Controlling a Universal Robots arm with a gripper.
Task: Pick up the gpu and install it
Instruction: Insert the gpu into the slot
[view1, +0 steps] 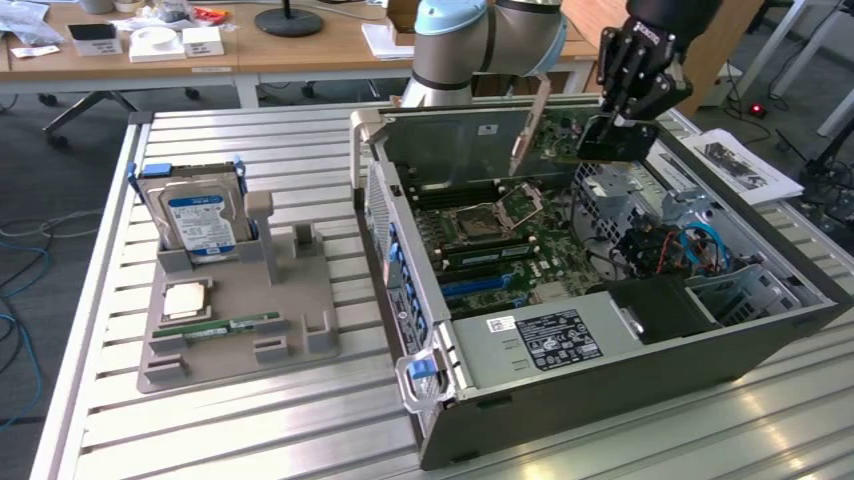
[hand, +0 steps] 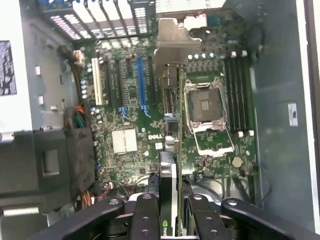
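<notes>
One gpu (view1: 561, 140), likely light, stiff and fragile, hangs upper right in the exterior view, the hand (view1: 611, 145) pinching its edge.

We read "DELL" in white on the motherboard (hand: 152, 136), near the open processor socket (hand: 205, 112). The gpu (hand: 167, 170), held well above the motherboard, carries part of a white logo we cannot make out. The print on the power supply label (view1: 554, 335) is too small for us to read.

Probably a robotics lab: slatted metal workbench (view1: 267, 430), opened computer case (view1: 641, 370), desks (view1: 307, 50) behind.
</notes>
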